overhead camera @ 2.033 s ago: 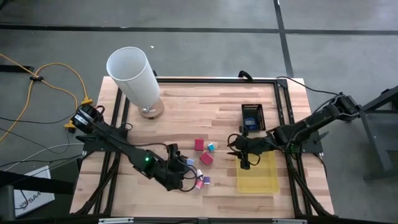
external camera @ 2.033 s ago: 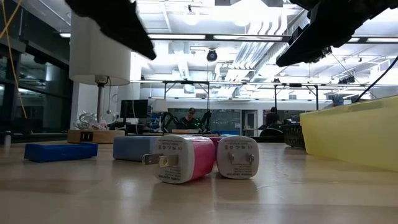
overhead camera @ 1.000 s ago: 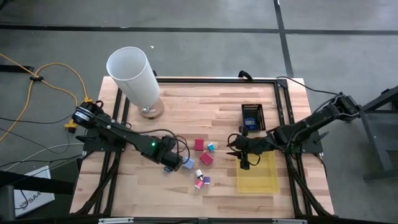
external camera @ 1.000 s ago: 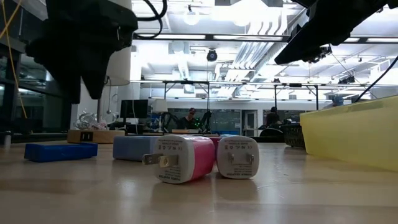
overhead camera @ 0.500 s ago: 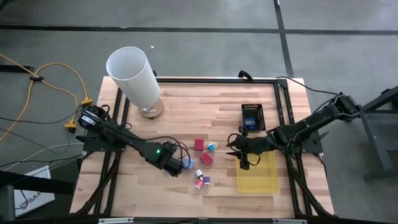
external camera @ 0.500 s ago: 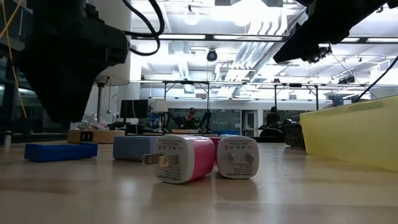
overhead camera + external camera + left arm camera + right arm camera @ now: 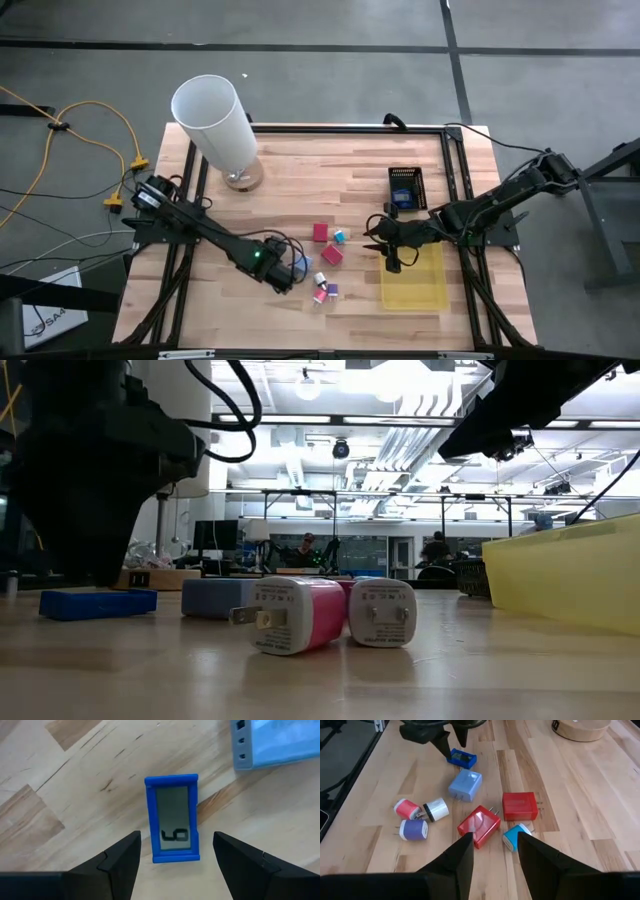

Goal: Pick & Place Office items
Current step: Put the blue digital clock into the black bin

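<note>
So the left gripper [image 7: 172, 851] is hovering right over a small blue counter thing [image 7: 173, 817] with a grey display showing one digit, jaws spread wide with nothing in them, one finger on each side of it and neither touching it as far as I can see. Just past the fingertips sits a light blue charger block [image 7: 277, 742], lying flat on the wooden table [image 7: 350, 175]. Going further out from that gripper, on the side toward the other arm, there's a little cluster of plugs: a pink-and-white one [image 7: 295, 614] and a white one [image 7: 382, 612] touching side by side, a purple one [image 7: 414, 829] just beside them. Beyond those are a red charger [image 7: 479, 825], a flatter red block [image 7: 519, 806] and a small cyan plug [image 7: 516, 836], all close together but loose on the wood. The right gripper [image 7: 384, 246] hangs above the table just past that bunch, at the near edge of the yellow tray [image 7: 414, 280], fingers partly apart and holding nothing that I can make out. Behind it there's a black mesh basket [image 7: 406, 186] with something blue inside, and way off at the far corner from both grippers stands the tall white cylinder [image 7: 215, 128] on its round wooden base.
</note>
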